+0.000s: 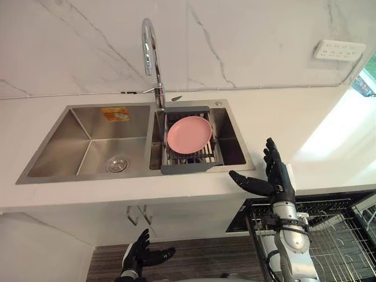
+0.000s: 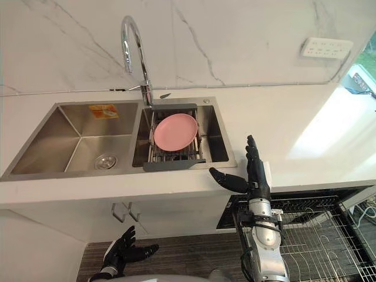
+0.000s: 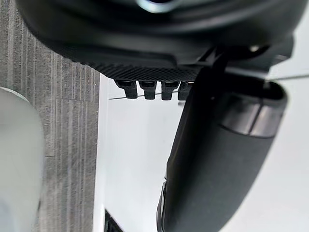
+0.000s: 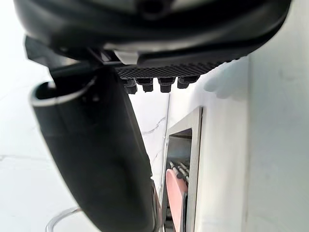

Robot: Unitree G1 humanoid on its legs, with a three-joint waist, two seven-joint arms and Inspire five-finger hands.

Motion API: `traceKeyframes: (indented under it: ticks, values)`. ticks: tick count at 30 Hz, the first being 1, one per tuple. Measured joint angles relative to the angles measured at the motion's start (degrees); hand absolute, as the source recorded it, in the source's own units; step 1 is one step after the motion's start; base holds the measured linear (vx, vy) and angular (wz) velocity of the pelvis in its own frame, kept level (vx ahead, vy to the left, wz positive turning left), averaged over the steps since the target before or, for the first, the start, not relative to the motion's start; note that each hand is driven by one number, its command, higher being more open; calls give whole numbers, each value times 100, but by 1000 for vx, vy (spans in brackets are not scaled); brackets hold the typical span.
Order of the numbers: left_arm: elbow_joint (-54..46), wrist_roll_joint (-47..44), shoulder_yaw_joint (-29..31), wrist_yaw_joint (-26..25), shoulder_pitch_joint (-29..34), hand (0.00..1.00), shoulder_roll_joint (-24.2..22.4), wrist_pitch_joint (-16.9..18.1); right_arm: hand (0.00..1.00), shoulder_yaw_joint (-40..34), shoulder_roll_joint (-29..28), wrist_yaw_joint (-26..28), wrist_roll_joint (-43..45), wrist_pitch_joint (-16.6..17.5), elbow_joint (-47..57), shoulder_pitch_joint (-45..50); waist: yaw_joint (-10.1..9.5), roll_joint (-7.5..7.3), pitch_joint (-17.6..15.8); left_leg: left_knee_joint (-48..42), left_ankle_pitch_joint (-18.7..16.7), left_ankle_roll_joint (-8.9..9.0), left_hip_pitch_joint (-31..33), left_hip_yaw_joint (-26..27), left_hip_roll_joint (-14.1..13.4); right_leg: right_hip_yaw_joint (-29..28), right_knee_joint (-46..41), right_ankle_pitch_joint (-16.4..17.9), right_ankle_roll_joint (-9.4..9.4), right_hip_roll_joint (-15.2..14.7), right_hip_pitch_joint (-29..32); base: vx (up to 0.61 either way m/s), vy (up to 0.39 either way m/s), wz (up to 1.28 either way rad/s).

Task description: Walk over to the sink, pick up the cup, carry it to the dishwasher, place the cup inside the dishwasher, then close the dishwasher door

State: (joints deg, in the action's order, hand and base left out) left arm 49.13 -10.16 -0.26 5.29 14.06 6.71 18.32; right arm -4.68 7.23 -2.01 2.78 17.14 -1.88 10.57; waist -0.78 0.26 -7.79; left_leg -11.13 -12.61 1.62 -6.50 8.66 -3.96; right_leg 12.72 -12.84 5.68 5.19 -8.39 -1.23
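Right hand [image 1: 277,179] is hovering over the front edge of the white counter [image 1: 282,111], just right of the sink [image 1: 59,147] — fingers straight and apart, thumb spread out to the left, gripping nothing. In the right wrist view the fingertips [image 4: 152,83] are lining up straight, with the sink's rim showing past them.

Left hand [image 1: 140,255] is hanging low in front of the cabinet [image 1: 176,217], over the wood-grain floor [image 1: 205,258], fingers spread, empty.

In the sink's right basin a pink plate [image 1: 189,134] is resting on a grey drain rack [image 1: 191,168] — the one dish I can make out there. The faucet [image 1: 150,53] is arching up behind the divider between the two basins.

Below the counter, at right, the dishwasher [image 1: 258,205] is standing open, its wire rack [image 1: 341,235] showing beneath the right forearm.
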Motion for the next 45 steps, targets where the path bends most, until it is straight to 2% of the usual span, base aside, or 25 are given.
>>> traceKeyframes:
  ticks: [2, 3, 4, 6, 7, 8, 9, 11, 12, 13, 14, 15, 17, 20, 21, 22, 23, 24, 25, 26, 27, 30, 31, 33, 45]
  values:
    - [-24, -6, 39, 1, 5, 100, 37, 13, 100, 2, -2, 11, 0, 18, 158, -41, 8, -33, -84, -601, -351, -122, 249, -34, 101, -17, -731, 354, 92, -250, 300, -47, 80, 7]
    - [-21, -5, 46, -6, 4, 100, 58, 13, 100, 2, 1, 3, 0, 25, 169, -44, 9, -49, -116, -693, -458, -174, 241, -51, 155, -15, -1052, 401, 110, -352, 388, -23, 123, 8]
    - [12, 6, 46, -17, 55, 100, 84, 11, 100, 37, -2, -1, -14, 25, 169, -53, 1, -73, -170, -757, -528, -233, 185, -77, 233, -33, -1909, 358, 42, -540, 725, -2, 93, 8]
    - [31, 14, 44, -19, 154, 100, 165, -6, 100, 69, -3, 8, -16, 25, 169, -51, 30, -127, -212, -756, -555, -285, 106, -141, 296, -131, -2354, 294, -56, -628, 869, 37, 73, 16]
    - [71, 10, 47, -32, 252, 100, 234, -50, 100, 58, 6, 16, -16, 27, 173, -67, 32, -141, -313, -730, -565, -394, -52, -251, 326, -272, -2832, 176, -251, -646, 1020, 63, 36, 22]
    - [91, 7, 50, -39, 300, 100, 255, -66, 100, 55, 9, 35, -16, 32, 171, -70, 40, -115, -364, -712, -580, -415, -120, -290, 314, -320, -2941, 228, -252, -619, 1076, 85, 30, 33]
    - [126, 5, 104, -41, 404, 100, 267, -109, 100, 55, 29, 80, -15, 55, 181, -70, 46, -116, -386, -710, -614, -418, -123, -391, 244, -362, -2683, 433, -199, -445, 1115, 90, 2, 32]
    - [113, -23, 231, -23, 421, 100, 257, -115, 100, 36, 93, 136, -8, 102, 290, -72, 36, -208, -437, -698, -633, -374, -72, -589, 203, -472, -2099, 462, -195, -150, 1226, 167, -53, 59]
    - [110, -20, 255, -4, 430, 100, 295, -116, 100, 27, 155, 196, 1, 162, 359, -73, 47, -287, -403, -757, -690, -309, -5, -734, 244, -452, -1670, 388, -285, -63, 1217, 219, -140, 76]
    - [105, -1, 254, 19, 442, 100, 334, -116, 100, 21, 192, 231, 25, 205, 434, -73, 51, -360, -360, -886, -776, -240, 30, -839, 321, -473, -1435, 201, -281, -60, 1182, 214, -150, 79]
    - [156, 17, 238, 26, 404, 100, 264, -149, 100, -30, 260, 254, 48, 228, 477, -80, 102, -268, -328, -1030, -906, -201, 28, -998, 259, -305, -1535, 298, -168, -70, 1075, 276, -130, 68]
    - [151, 37, 217, 38, 445, 100, 160, -113, 100, -90, 286, 286, 46, 228, 541, -84, 82, -109, -236, -1009, -960, -158, 30, -1073, 186, -195, -1566, 456, -172, -27, 1042, 250, -83, 55]
    - [161, 115, 221, 40, 484, 100, 81, 13, 100, -157, 290, 331, 46, 232, 641, -113, 44, -12, -182, -1015, -899, -68, 62, -1097, 100, -39, -1585, 646, -189, -16, 1019, 350, -95, 36]
    - [186, 125, 264, 47, 517, 100, 41, 148, 100, -165, 290, 399, 48, 226, 715, -103, 33, 11, -168, -1496, -743, 21, 251, -1023, -20, 90, -1287, 678, -213, 86, 751, 288, -74, 21]
    - [182, 132, 288, 85, 518, 100, 38, 176, 100, -180, 288, 417, 48, 211, 799, -77, 49, 15, -168, -2110, -610, 92, 470, -868, -65, 166, -1006, 651, -236, 133, 488, 213, -31, 13]
    - [154, 134, 349, 133, 528, 100, 70, 197, 100, -189, 276, 413, 51, 188, 862, -74, 10, -57, -200, -2629, -600, 69, 686, -736, -134, 174, -803, 627, -234, 116, 249, 243, -7, 7]
    - [78, 198, 372, 156, 543, 100, 64, 233, 100, -215, 225, 399, 52, 186, 924, -103, -40, -77, -203, -2672, -824, -47, 821, -551, -135, 146, -585, 590, -205, 73, 6, 260, 63, -9]
    - [6, 297, 374, 173, 543, 100, 76, 257, 100, -277, 190, 378, 56, 187, 934, -170, -74, -98, -193, -2271, -896, -57, 987, -441, -59, 89, -481, 571, -172, -33, -121, 209, 61, -14]
    - [-27, 337, 373, 177, 540, 100, 75, 272, 100, -301, 194, 369, 55, 186, 931, -198, -90, -98, -192, -1902, -863, -44, 1059, -423, -14, 47, -480, 563, -154, -80, -141, 228, 164, -25]
    - [-71, 344, 359, 169, 552, 100, 6, 299, 100, -360, 242, 356, 52, 174, 905, -271, -95, -26, -201, -1094, 136, -59, 1144, -338, -33, -60, -472, 532, -71, -98, -153, 140, 139, -36]
    - [-63, 338, 382, 180, 552, 100, -2, 290, 100, -354, 230, 355, 46, 139, 861, -275, -153, -39, -185, -1020, 160, -57, 1017, -242, 32, -199, -442, 511, -31, -117, -154, 212, 254, -39]
    - [-53, 341, 366, 158, 528, 100, 126, 198, 100, -362, 235, 311, 31, 61, 863, -282, -78, -155, -159, -614, 288, -195, 952, -112, 241, -594, 84, 233, 31, -198, -177, 96, 173, -14]
    - [-13, 341, 344, 154, 506, 100, 127, 168, 100, -356, 236, 300, -28, 41, 862, -283, -56, -142, -151, -485, 338, -251, 930, -53, 296, -634, 319, 70, 126, -239, -226, 44, 121, -12]
    - [26, 341, 335, 147, 490, 100, 127, 152, 100, -347, 236, 298, -87, 41, 860, -282, -44, -134, -147, -354, 390, -268, 863, -21, 322, -649, 427, -3, 134, -251, -268, 15, 76, -10]
    - [396, 336, 90, 126, 353, 100, 342, 61, 100, -257, 423, 159, -1209, -69, 765, -154, 95, -234, -10, 1189, 1375, -131, 250, 155, 330, -810, 606, -173, 142, -101, -101, -96, -37, -10]
